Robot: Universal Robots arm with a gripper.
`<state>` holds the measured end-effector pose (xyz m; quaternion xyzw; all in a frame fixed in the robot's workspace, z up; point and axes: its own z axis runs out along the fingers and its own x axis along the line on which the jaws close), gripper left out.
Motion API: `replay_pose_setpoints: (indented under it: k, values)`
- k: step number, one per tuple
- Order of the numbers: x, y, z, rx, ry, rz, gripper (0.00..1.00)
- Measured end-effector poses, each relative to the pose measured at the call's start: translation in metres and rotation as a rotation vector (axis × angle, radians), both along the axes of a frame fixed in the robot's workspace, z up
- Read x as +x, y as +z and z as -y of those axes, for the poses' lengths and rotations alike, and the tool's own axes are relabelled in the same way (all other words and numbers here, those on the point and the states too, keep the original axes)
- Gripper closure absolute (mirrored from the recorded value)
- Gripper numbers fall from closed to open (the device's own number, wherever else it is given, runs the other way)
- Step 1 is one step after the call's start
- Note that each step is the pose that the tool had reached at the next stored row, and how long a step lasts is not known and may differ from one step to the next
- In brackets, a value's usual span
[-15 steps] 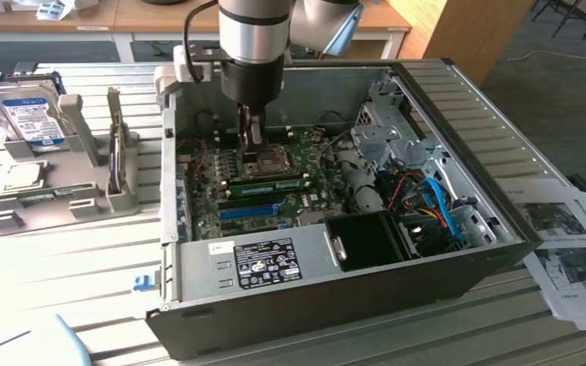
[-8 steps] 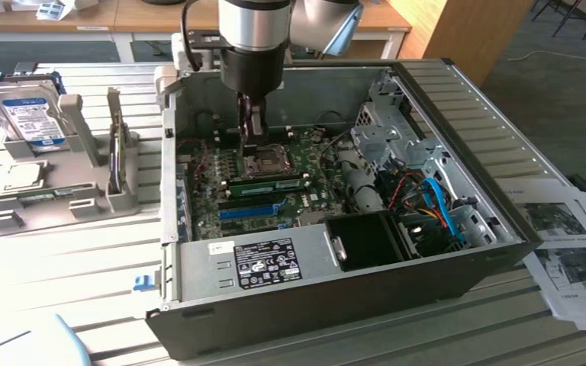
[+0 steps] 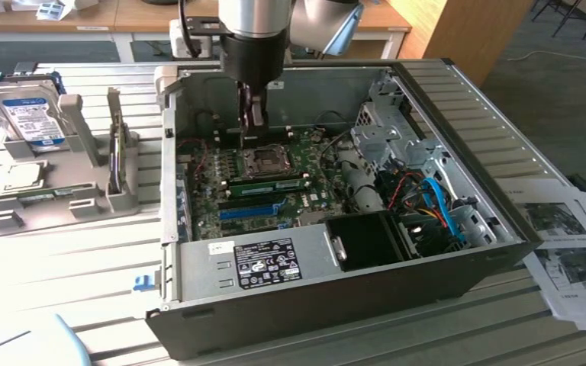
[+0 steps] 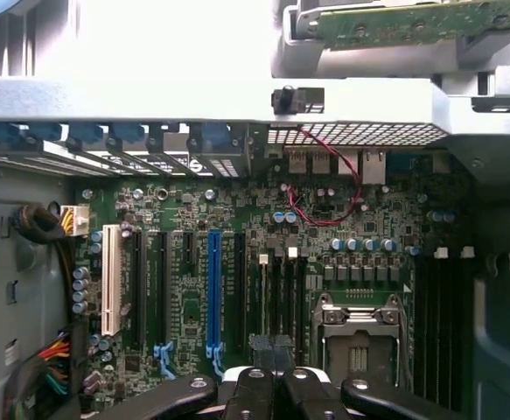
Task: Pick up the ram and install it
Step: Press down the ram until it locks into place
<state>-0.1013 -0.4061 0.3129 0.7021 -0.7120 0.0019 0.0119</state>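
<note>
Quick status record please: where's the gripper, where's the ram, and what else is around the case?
gripper: shut, inside the open computer case, above the motherboard by the processor socket
ram: green stick lying along the slots between the socket and the blue slot; whether it is fully seated cannot be told
hard drive: upright in the grey holder, on the exterior view's left
</note>
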Motion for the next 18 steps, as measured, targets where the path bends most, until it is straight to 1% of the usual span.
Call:
replay_pose_setpoints:
  k: [6,12,18]
  values:
    - [0.0,0.0077,0.0,-0.0001,0.0,0.0,0.91]
    - [0.0002,0.0083,0.0,-0.0002,0.0,-0.0001,0.91]
    - [0.0083,0.0083,0.0,-0.0001,0.0,0.0,0.91]
